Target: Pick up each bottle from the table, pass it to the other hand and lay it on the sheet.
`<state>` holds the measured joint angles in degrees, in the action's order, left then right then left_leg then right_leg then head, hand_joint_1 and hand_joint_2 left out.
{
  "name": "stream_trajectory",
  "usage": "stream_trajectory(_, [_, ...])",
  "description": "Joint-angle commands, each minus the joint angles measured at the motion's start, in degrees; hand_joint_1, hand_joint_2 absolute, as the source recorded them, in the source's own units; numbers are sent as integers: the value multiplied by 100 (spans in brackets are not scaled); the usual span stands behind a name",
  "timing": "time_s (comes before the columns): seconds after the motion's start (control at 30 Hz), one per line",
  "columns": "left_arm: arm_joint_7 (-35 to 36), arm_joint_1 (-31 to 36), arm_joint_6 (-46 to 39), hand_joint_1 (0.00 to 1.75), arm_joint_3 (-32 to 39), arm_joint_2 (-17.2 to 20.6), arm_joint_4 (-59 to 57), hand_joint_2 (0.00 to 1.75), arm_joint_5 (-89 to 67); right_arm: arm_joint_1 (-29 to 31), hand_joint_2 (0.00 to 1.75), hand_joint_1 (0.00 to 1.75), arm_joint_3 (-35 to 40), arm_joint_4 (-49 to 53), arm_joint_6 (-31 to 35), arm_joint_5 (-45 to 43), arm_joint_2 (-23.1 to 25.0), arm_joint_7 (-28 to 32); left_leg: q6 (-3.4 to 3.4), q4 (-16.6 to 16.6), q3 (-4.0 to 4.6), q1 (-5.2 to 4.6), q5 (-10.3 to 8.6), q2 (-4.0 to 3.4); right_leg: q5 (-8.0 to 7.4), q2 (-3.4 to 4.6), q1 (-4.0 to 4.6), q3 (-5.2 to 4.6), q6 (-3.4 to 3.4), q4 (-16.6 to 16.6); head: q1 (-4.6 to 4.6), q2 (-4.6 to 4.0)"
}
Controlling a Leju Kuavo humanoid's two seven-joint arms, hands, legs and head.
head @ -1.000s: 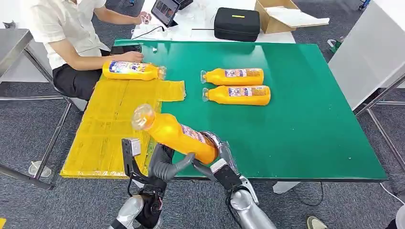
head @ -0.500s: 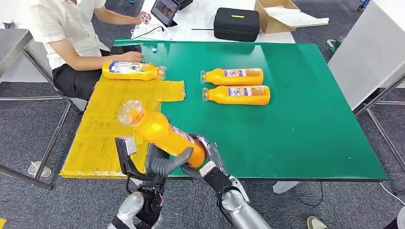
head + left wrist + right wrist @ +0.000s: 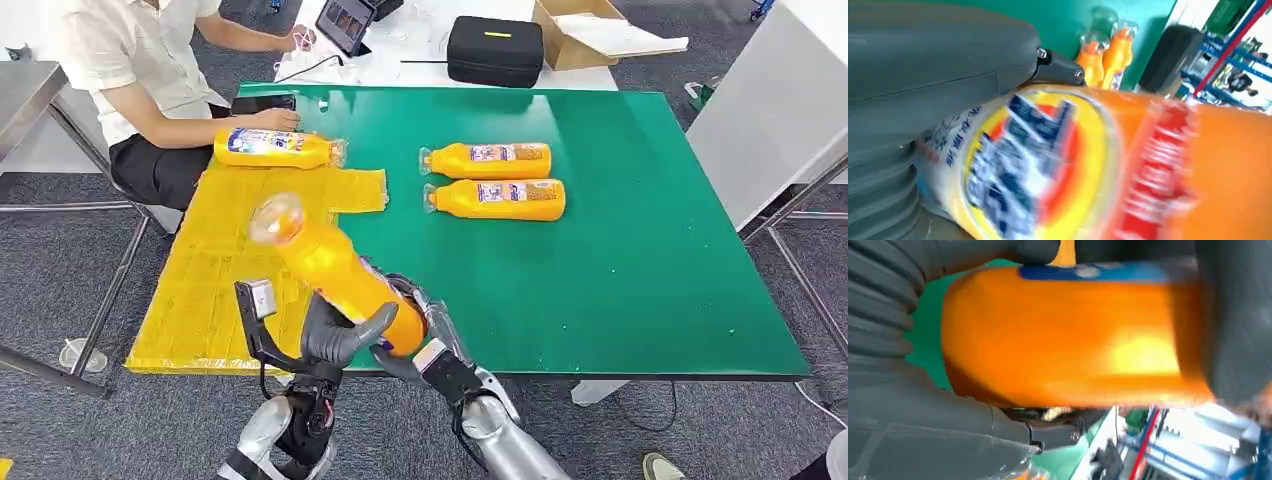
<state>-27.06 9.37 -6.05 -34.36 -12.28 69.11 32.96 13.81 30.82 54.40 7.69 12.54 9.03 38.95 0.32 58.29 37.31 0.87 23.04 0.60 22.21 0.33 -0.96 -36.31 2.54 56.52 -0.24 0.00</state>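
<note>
I have the orange bottle (image 3: 335, 272) off the tabletop (image 3: 640, 250) at about 7 o'clock in the head view, hanging over the near edge where green meets the yellow sheet (image 3: 220, 270), tilted with its clear cap end up toward 11 o'clock and its base low between both hands. My left hand (image 3: 335, 335) wraps the lower body from the sheet side with its thumb across the front, and my right hand (image 3: 420, 345) cups the base from the other side, so both are closed on the same bottle; I read this as the middle of the hand-over, with neither grip let go yet. Holding it by the base and lower body leaves the neck clear and points it toward the sheet, which suits laying it down next. 1 bottle (image 3: 275, 148) already lies on the sheet's far end at 11 o'clock, with a seated person's hand (image 3: 275, 119) just behind it, and 2 more bottles (image 3: 492, 180) lie side by side on the green at 12 o'clock, caps toward the sheet, waiting. In the left wrist view the held bottle's label (image 3: 1018, 165) shows blue lettering on white with a yellow ring and a red band, but it is too blurred for me to read any brand.
</note>
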Motion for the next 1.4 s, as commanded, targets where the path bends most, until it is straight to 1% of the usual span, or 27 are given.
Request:
stream_trajectory(0.03, [37, 241, 61, 175, -40, 135, -20, 175, -76, 28, 175, 0, 285, -517, -175, -46, -6, -112, 3, -3, -32, 2, 11, -2, 11, -5, 5, 33, -10, -5, 0, 0])
stream_trajectory(0.07, [-26, 231, -55, 175, -23, 154, 29, 175, -215, -35, 0, 0, 266, -493, 7, 35, 5, -126, 4, -4, -39, 0, 13, 2, 15, -10, 3, 41, -12, -5, 0, 0])
stream_trajectory(0.13, [-112, 178, -337, 175, 60, 184, 164, 175, -503, -149, 0, 0, 265, -410, 506, 265, -1, -66, 3, -4, -32, 1, 12, -1, 12, -6, 4, 33, -11, -5, -2, 0])
stream_trajectory(0.17, [-251, 187, -892, 175, 98, 215, 173, 175, -1013, -243, 0, 0, 175, -329, 1251, 588, -1, 27, 2, -4, -23, 0, 8, 0, 9, -6, 3, 25, -8, -4, 0, 0])
stream_trajectory(0.2, [-250, 163, -894, 175, 143, 229, 217, 175, -1024, -280, 0, 0, 192, -308, 1264, 593, -25, 42, 2, -3, -30, 3, 12, 1, 12, -8, 6, 33, -11, -5, 0, 0])
stream_trajectory(0.27, [-468, 230, -2086, 175, 142, 346, 106, 175, -2237, -563, 0, 0, -36, 196, 2269, 716, -50, 105, 2, -6, -40, 1, 14, -3, 14, -5, 5, 41, -13, -6, 0, 0])
stream_trajectory(0.33, [-510, 260, -2675, 175, 306, 462, -10, 175, -2869, -726, 0, 0, -23, 592, 3068, 796, -182, 105, 1, -7, -39, 1, 14, 0, 16, -8, 5, 40, -14, -4, 0, 0])
stream_trajectory(0.37, [-504, 280, -3048, 175, 410, 505, -103, 175, -3330, -994, 0, 0, -598, 1158, 3231, 1233, -65, 105, 1, -7, -24, -1, 7, 1, 8, -6, 2, 24, -10, -4, 0, 2])
stream_trajectory(0.43, [-505, 331, -3124, 175, 502, 632, -191, 175, -3655, -1197, 0, 0, -1102, 1658, 3231, 1528, 43, 105, 0, -5, -19, -1, 6, 3, 9, -9, 2, 19, -10, 0, -2, 0])
stream_trajectory(0.47, [-179, 461, -3394, 175, 437, 787, -417, 175, -4540, -1362, 0, 0, -1710, 2139, 3231, 1748, 269, 105, 1, -2, -27, 0, 11, 5, 14, -12, 3, 28, -13, 2, 0, 0])
stream_trajectory(0.53, [52, 494, -3395, 171, 564, 833, -494, 175, -5329, -1408, 0, 0, -1944, 2333, 3231, 1737, 321, 105, 0, -2, -24, 0, 9, 0, 12, -8, 3, 21, -14, 3, 0, 0])
stream_trajectory(0.57, [529, 553, -3376, 162, 798, 943, -706, 175, -6422, -1430, 0, 0, -2302, 2634, 3231, 1593, 378, 105, 1, -4, -16, -4, 4, -1, 7, -5, -2, 11, -10, 3, -2, 2])
stream_trajectory(0.6, [1049, 674, -3395, 164, 807, 1076, -935, 175, -7346, -1468, 0, 0, -2618, 2933, 3231, 1557, 480, 105, 1, -3, -23, -2, 5, 1, 9, -8, 0, 21, -13, 2, 2, 0])
stream_trajectory(0.73, [1752, 1041, -2611, 164, 865, 1275, -1440, 175, -8140, -1532, 0, 0, -2989, 3324, 3231, 1432, 416, 105, 2, -2, -23, -1, 3, 3, 6, -9, 2, 24, -12, 0, 0, 0])
stream_trajectory(0.77, [2118, 1266, -2121, 44, 757, 1373, -1728, 175, -8537, -1536, 0, 0, -3061, 3421, 3231, 1317, 420, 105, 1, -3, -12, -3, 0, 1, 2, -6, -2, 10, -7, 0, 0, 0])
stream_trajectory(0.8, [2240, 1383, -1876, 44, 759, 1404, -1891, 175, -8589, -1531, 0, 0, -3081, 3464, 3231, 1277, 404, 105, 1, -2, -25, -1, 4, 5, 7, -14, 2, 25, -13, 1, 0, 0])
stream_trajectory(0.83, [2301, 1551, -1618, 33, 759, 1460, -2088, 175, -8620, -1516, 0, 0, -3083, 3475, 3231, 1238, 381, 105, 0, -3, -14, -1, -3, 13, 4, -20, 0, 16, -10, 2, 0, 0])
stream_trajectory(0.87, [2404, 1779, -1282, 154, 775, 1470, -2436, 175, -8651, -1501, 0, 0, -2989, 3480, 3231, 1120, 330, 105, 0, 0, -29, 1, 4, 12, 10, -21, 4, 29, -16, 4, -2, 0])
stream_trajectory(0.9, [2420, 1917, -1153, 168, 802, 1452, -2716, 175, -8674, -1511, 0, 0, -2957, 3501, 3231, 1035, 333, 105, 1, 0, -31, 2, 3, 13, 11, -23, 5, 32, -17, 4, 2, 0])
stream_trajectory(1.0, [2166, 2342, -740, 175, 1068, 1351, -3687, 175, -8489, -1448, 0, 0, -2708, 3335, 3231, 795, 256, 105, 3, 0, -35, 4, 3, -4, 6, -5, 8, 33, -18, 2, 0, 2])
stream_trajectory(1.2, [2203, 2584, -807, 175, 1294, 1382, -4507, 175, -8524, -1373, 0, 0, -2535, 2966, 3231, 507, 143, 105, 4, -2, -23, 3, 0, -18, -10, 7, 6, 15, -20, -1, 0, 0])
stream_trajectory(1.23, [2203, 2584, -807, 175, 1294, 1382, -4507, 175, -8524, -1373, 0, 0, -2535, 2966, 3231, 507, 143, 105, 6, -2, -56, 6, 14, -27, 1, 10, 11, 47, -30, -2, 0, 0])
stream_trajectory(1.27, [2252, 2630, -858, 94, 1322, 1391, -4652, 175, -8568, -1371, 0, 0, -2476, 2871, 3231, 335, 84, 105, 4, -3, -28, 7, 1, -17, -9, 3, 10, 23, -22, -4, 0, 0])
stream_trajectory(1.3, [2290, 2642, -892, 94, 1352, 1383, -4705, 175, -8577, -1369, 0, 0, -2491, 2844, 3231, 282, 77, 105, 5, -2, -33, 5, 4, -15, -4, 0, 8, 27, -23, -2, 2, 0])
stream_trajectory(1.33, [2290, 2642, -892, 24, 1352, 1383, -4705, 175, -8577, -1369, 0, 0, -2491, 2844, 3231, 282, 77, 105, 5, -4, -29, 5, 1, -14, -7, 1, 8, 24, -23, -5, 0, 0])
stream_trajectory(1.37, [2316, 2637, -869, 0, 1418, 1376, -4757, 175, -8528, -1375, 0, 0, -2530, 2802, 3231, 272, 59, 105, 6, -2, -40, 6, 7, -17, -2, 2, 10, 35, -26, -4, 0, 0])
stream_trajectory(1.4, [2352, 2658, -696, 0, 1494, 1353, -4845, 175, -8465, -1372, 0, 0, -2562, 2748, 3231, 232, 59, 105, 6, -2, -46, 7, 9, -19, -1, 3, 10, 42, -28, -4, 0, 0])
